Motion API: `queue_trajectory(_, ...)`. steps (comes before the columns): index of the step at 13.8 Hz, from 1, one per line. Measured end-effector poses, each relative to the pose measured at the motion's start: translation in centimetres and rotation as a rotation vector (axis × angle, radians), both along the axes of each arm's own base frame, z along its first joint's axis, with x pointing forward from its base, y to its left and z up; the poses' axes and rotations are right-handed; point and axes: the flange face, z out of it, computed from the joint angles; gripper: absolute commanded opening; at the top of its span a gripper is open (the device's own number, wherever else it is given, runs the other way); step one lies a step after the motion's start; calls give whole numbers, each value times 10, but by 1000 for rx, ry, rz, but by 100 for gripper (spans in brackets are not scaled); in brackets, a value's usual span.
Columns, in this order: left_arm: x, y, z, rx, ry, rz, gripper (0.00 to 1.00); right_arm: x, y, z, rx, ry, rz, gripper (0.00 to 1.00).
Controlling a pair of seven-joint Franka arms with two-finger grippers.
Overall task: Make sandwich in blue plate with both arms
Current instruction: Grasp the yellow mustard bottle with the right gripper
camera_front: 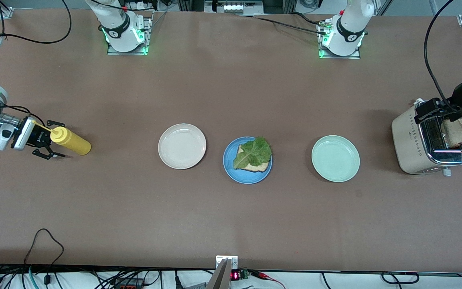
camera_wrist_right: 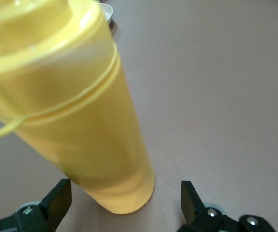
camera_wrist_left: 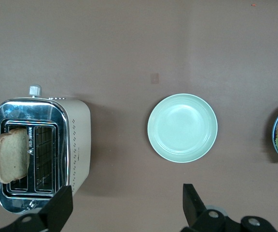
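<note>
Right gripper [camera_front: 45, 145]: jaws spread wide around the yellow bottle [camera_front: 71, 141], near the table [camera_front: 231, 216] edge at your right arm's end.
Sandwich [camera_front: 253, 154]: lettuce-topped slice on blue plate [camera_front: 235, 172], between cream plate [camera_front: 182, 145] and mint plate [camera_front: 335, 158]; bare table nearer the camera.
Left gripper [camera_wrist_left: 124, 205]: jaws open over the toaster [camera_front: 409, 142], where a bread slice [camera_front: 453, 132] stands.

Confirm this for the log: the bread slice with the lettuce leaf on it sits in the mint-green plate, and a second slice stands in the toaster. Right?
Not quite. The bread slice with the lettuce leaf sits in the blue plate, as the front view shows; the mint-green plate holds nothing. The second slice does stand in the toaster.
</note>
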Motion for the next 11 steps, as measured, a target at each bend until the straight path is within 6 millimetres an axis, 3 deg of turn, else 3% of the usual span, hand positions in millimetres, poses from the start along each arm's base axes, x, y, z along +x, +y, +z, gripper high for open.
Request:
queue_trajectory(5, 6, 0, 0, 2, -43, 0, 100, 0, 6, -6, 17, -4, 18, 99)
queue_trajectory(6, 7, 0, 0, 2, -46, -1, 100, 2, 10, -5, 21, -7, 24, 94)
queue_trajectory(8, 7, -1, -1, 2, -46, -2, 100, 6, 17, -4, 27, -11, 35, 72)
queue_trajectory(11, 7, -1, -1, 2, -46, -2, 100, 9, 24, -3, 32, -14, 48, 10)
